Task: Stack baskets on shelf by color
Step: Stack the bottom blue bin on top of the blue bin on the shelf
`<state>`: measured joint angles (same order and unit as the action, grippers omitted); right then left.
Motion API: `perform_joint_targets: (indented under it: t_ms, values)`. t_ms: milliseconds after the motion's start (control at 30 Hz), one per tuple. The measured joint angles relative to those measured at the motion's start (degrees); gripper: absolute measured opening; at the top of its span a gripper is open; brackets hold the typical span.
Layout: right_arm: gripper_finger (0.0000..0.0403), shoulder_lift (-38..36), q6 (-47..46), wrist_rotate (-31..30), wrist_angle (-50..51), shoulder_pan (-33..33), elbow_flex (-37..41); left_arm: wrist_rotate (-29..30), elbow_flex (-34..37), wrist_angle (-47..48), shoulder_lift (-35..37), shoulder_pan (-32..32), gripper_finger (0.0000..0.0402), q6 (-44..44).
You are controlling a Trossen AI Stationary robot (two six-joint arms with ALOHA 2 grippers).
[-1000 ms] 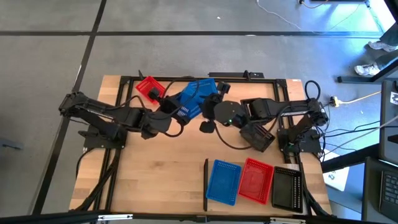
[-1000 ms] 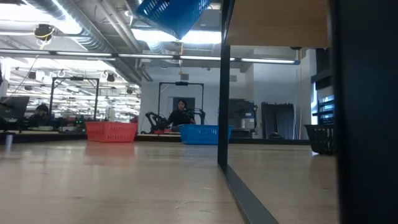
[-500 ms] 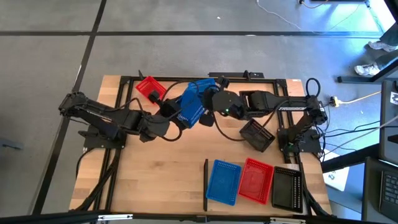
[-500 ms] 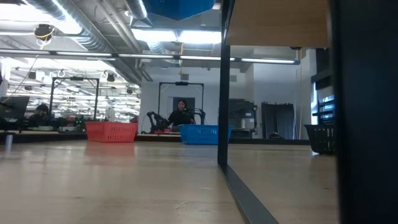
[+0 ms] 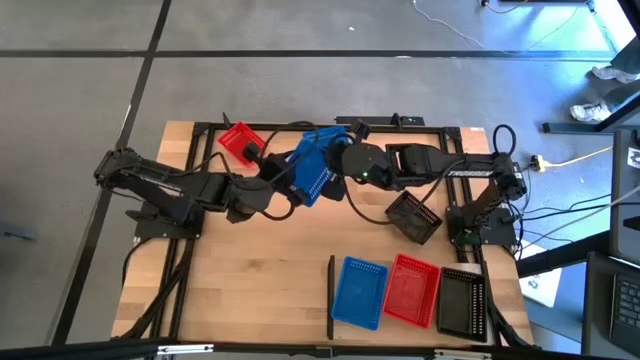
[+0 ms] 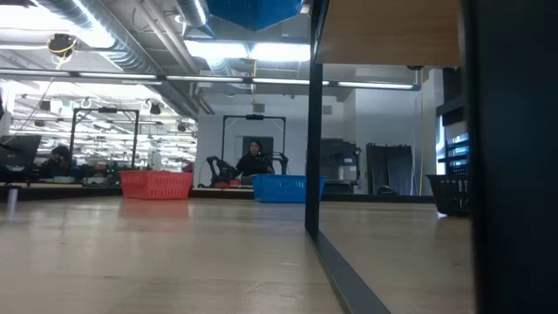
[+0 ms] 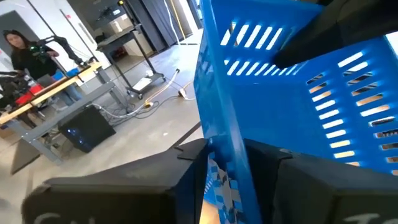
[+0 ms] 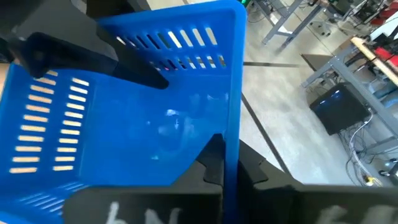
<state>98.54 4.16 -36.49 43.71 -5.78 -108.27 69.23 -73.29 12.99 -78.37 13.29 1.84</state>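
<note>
- Seen from above, a blue basket (image 5: 313,168) is held in the air between the two arms near the far middle of the table (image 5: 250,270). It is tipped so that its latticed side shows. Its long axis runs roughly from the far edge toward the near edge of the table.
- The left gripper (image 5: 283,178) meets the basket from the left and the right gripper (image 5: 340,165) meets it from the right.
- The left wrist view gives what the overhead one cannot: the basket's rim (image 7: 227,130) runs between the two dark fingers (image 7: 186,180), which are pinched narrowly on that wall.
- The right wrist view likewise shows its own fingers (image 8: 214,163) closed on the edge of the same basket (image 8: 143,118), with the open inside facing the camera.
- The low view catches only the basket's blue underside (image 6: 255,10) at the top edge, well above the table top.
- The high view shows the shelf (image 5: 410,300), a pale panel at the near right with a thin black bar (image 5: 331,296) on its left side. On it a second blue basket (image 5: 360,292), a red basket (image 5: 412,290) and a black basket (image 5: 462,302) lie side by side, long axes pointing far to near.
- Another red basket (image 5: 240,140) lies at the far left corner, turned diagonally, and another black basket (image 5: 414,217) lies tilted under the right arm.
- The low view and the left wrist view show a person (image 6: 254,160) in the room behind.
</note>
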Motion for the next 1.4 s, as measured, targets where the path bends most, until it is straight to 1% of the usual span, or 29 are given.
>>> perform_joint_targets:
  t_ms: [133,400,567,633,700,800,867,967,1067,1200,1267,1400]
  values:
    - [0.0001,0.0,-1.0,-0.3,2.4,-0.2,0.0,-0.5,0.1,-0.2,0.4,1.8,0.0073,0.2]
    - [0.0000,0.2,-2.1,-0.4,4.8,-0.2,0.0,-0.3,-0.1,-6.3,1.6,6.3,0.0073,0.3]
    - [0.0000,0.1,-2.2,-0.9,6.6,-0.2,0.0,-0.3,0.0,-6.6,2.2,9.5,0.0073,0.4]
    - [0.0000,0.0,-2.9,0.3,8.4,-0.2,-0.5,-0.3,-0.1,-6.6,2.7,10.9,0.0073,1.9]
    - [0.0000,-0.3,-5.1,2.6,11.4,-0.2,-2.3,0.4,0.0,-6.3,3.5,12.9,0.0073,5.3]
    - [0.0000,-0.6,-11.1,7.3,18.7,-0.5,-6.7,2.1,-0.1,-6.8,4.8,15.3,0.0073,9.1]
    - [0.0000,-0.6,-16.1,12.6,22.9,-0.6,-10.0,5.0,0.0,-6.3,6.0,16.9,0.0073,9.2]
    - [0.0000,-0.7,-23.1,22.5,28.2,-1.2,-14.1,8.8,-0.1,-6.4,8.3,18.5,0.0073,9.2]
    - [0.0000,-0.7,-28.3,30.8,30.2,-2.3,-16.3,10.2,-0.1,-5.8,9.5,19.8,0.0073,9.3]
    - [0.0000,-0.7,-34.2,39.3,33.1,-4.1,-16.9,11.2,-0.1,-5.2,11.5,20.2,0.0073,9.4]
    - [0.0000,-0.6,-37.6,41.3,35.0,-5.6,-16.9,11.2,-0.1,-4.3,12.2,20.6,0.0073,9.3]
    - [0.0000,-0.2,-43.8,40.7,36.0,-9.2,-16.9,11.1,-0.1,-4.4,12.9,20.9,0.0073,9.3]
